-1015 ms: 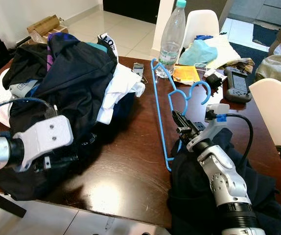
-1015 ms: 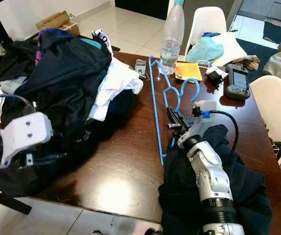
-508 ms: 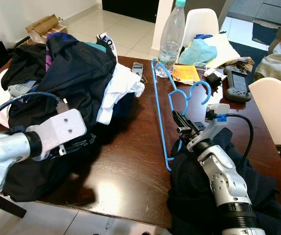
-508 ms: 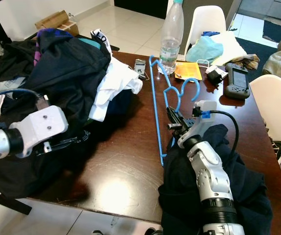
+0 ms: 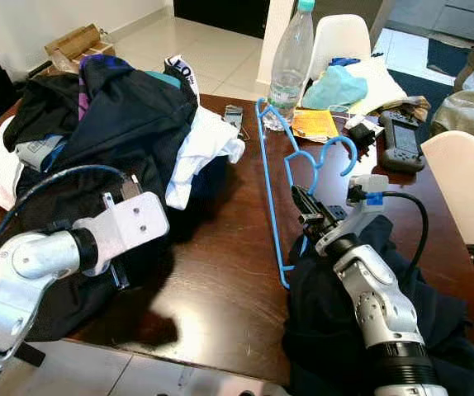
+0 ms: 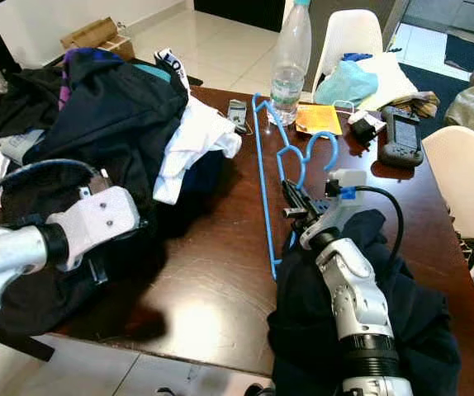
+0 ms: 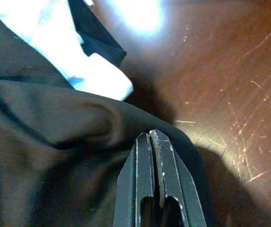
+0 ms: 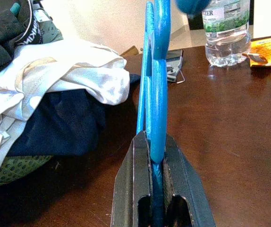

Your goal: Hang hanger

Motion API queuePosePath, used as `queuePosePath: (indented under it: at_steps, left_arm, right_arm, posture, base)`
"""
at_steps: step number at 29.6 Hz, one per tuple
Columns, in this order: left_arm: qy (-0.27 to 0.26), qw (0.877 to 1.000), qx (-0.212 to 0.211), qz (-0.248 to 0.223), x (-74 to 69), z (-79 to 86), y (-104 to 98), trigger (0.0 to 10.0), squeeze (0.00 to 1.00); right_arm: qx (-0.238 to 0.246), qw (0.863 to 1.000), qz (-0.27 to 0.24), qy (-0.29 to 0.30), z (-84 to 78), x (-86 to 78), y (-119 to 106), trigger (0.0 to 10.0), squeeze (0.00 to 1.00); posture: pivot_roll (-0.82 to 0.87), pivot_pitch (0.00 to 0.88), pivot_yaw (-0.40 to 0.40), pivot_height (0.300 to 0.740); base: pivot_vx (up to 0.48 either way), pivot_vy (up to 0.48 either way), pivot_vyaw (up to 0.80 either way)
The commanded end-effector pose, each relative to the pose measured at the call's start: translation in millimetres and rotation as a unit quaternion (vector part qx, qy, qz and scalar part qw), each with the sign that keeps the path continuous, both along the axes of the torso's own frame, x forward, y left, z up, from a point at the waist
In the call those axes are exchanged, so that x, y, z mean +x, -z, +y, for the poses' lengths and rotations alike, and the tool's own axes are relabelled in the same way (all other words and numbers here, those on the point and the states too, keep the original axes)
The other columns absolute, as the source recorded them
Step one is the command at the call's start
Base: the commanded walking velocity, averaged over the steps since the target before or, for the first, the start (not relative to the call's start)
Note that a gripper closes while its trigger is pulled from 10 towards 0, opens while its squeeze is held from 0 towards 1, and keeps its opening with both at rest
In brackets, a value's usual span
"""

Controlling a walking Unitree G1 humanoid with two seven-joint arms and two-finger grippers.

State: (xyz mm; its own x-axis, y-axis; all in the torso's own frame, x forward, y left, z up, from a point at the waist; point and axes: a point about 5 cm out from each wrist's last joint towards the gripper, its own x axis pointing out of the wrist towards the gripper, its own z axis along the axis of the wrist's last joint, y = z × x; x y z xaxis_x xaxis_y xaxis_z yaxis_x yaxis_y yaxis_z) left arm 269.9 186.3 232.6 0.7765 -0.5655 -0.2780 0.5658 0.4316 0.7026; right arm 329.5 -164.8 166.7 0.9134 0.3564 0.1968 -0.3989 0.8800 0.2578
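Right gripper (image 5: pixel 300 200), fingers clamped on the thin blue plastic hanger (image 5: pixel 263 169), which is held up above the dark wooden table (image 5: pixel 220 272). Left gripper (image 7: pixel 153 142), shut and empty, rests over black clothing (image 5: pixel 121 124). Judgement: lift slowly, keeping the hook free.

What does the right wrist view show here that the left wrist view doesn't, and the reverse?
Right wrist view: the right gripper shut on the blue hanger, whose wire runs away from the camera toward the water bottle, an orange packet and a small phone; also the navy garment under the white one.
Left wrist view: the left gripper with fingers pressed together, empty, over a black garment at the pile's edge.
Both: white cloth from the clothes pile and the dark wooden table.
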Motion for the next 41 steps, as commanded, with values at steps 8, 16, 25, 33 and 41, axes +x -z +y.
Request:
queuePosePath:
  at_steps: [8,16,25,33,41]
  left_arm:
    - [-0.037,0.995,-0.002,-0.091,8.7,-3.4,-23.5,0.0,0.0]
    - [-0.067,0.984,0.039,-0.162,14.4,-12.9,-28.6,10.0,0.27]
    - [-0.013,0.974,0.131,-0.186,8.4,-12.2,-48.6,10.0,1.0]
    - [0.03,0.98,0.125,-0.15,-4.8,-23.6,-49.6,10.0,1.0]
    - [0.022,0.987,0.15,-0.057,-19.0,-15.9,-30.7,10.0,1.0]
  right_arm:
    - [-0.005,1.0,0.025,0.012,-4.7,-2.2,12.4,10.0,0.0]
    - [-0.004,1.0,0.025,0.011,-3.9,-1.2,12.7,10.0,0.0]
    - [-0.007,1.0,0.028,0.011,-4.8,-1.4,13.5,10.0,0.0]
    - [-0.009,1.0,0.027,0.008,-2.9,-1.0,14.2,10.0,0.0]
    - [-0.013,0.999,0.031,0.005,-2.5,-0.8,16.3,10.0,0.0]
  posture:
    - [0.22,0.175,-0.036,0.74]
    - [0.22,0.176,-0.034,0.74]
    - [0.22,0.172,-0.034,0.74]
    - [0.22,0.15,-0.021,0.74]
    - [0.24,0.15,-0.021,0.74]
  base:
    - [0.0,0.0,0.0]
    - [0.0,0.0,0.0]
    - [0.0,0.0,0.0]
    - [0.0,0.0,0.0]
    - [0.0,0.0,0.0]
